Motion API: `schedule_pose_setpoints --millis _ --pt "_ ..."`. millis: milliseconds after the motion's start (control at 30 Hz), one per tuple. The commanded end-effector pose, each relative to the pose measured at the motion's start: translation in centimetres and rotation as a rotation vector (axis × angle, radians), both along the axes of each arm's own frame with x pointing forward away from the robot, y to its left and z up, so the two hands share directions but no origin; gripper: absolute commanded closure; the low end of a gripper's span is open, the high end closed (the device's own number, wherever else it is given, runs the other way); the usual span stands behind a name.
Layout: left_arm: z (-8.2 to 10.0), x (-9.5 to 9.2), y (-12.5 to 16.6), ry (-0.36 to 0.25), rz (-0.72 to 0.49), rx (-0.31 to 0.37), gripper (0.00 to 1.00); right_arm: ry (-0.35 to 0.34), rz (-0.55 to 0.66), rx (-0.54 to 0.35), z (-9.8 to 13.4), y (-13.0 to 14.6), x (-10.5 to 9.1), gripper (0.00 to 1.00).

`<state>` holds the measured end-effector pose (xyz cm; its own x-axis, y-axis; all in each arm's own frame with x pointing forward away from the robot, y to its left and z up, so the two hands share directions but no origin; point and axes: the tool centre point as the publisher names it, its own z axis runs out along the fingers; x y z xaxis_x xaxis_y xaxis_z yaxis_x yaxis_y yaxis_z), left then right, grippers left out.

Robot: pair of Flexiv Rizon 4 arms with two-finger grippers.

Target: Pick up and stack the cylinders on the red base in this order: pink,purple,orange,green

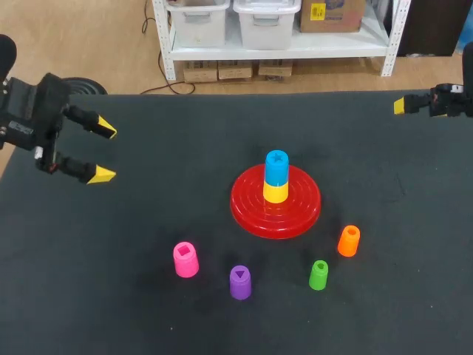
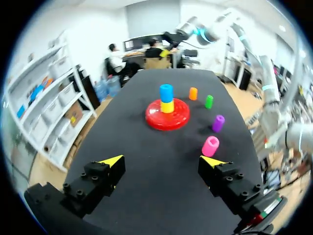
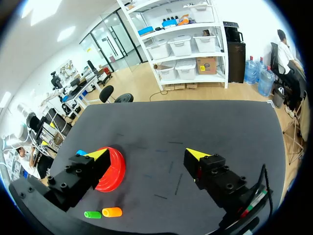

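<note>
Pincers both gape wide: left pincer [image 1: 106,153] by the left edge of the tabletop [image 1: 148,222], right pincer [image 3: 147,154] at its far right edge. Red base [image 1: 247,207] sits mid-tabletop bearing yellow cylinder [image 1: 276,192] and blue cylinder [image 1: 276,168]; pink cylinder [image 1: 185,259], purple cylinder [image 1: 240,282], green cylinder [image 1: 318,274] and orange cylinder [image 1: 349,240] stand apart in an arc beside it.
</note>
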<state>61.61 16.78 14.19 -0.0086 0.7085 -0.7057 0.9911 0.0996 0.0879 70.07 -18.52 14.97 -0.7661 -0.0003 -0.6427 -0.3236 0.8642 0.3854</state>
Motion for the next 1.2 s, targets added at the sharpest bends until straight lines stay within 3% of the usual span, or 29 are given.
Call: schedule_pose_setpoints --millis 33,133,333,433,633,1200 --pt "0.1 -0.6 1.2 -0.049 -0.089 -0.026 0.00 0.000 0.000 0.000 0.0 0.0 0.0 0.00" --pt "0.0 -1.2 1.6 -0.046 -0.111 -0.039 0.00 0.000 0.000 0.000 0.0 0.0 0.0 0.00" --pt "-0.3 -2.1 1.9 0.076 -0.125 -0.154 0.00 0.000 0.000 0.000 0.0 0.0 0.0 0.00" --pt "-0.8 -3.2 1.2 0.113 -0.140 -0.173 0.00 0.000 0.000 0.000 0.0 0.0 0.0 0.00" --pt "-1.8 -3.5 1.0 0.110 -0.148 -0.140 0.00 0.000 0.000 0.000 0.0 0.0 0.0 0.00" --pt "-1.5 -3.3 0.9 0.144 -0.172 -0.152 0.00 0.000 0.000 0.000 0.0 0.0 0.0 0.00"
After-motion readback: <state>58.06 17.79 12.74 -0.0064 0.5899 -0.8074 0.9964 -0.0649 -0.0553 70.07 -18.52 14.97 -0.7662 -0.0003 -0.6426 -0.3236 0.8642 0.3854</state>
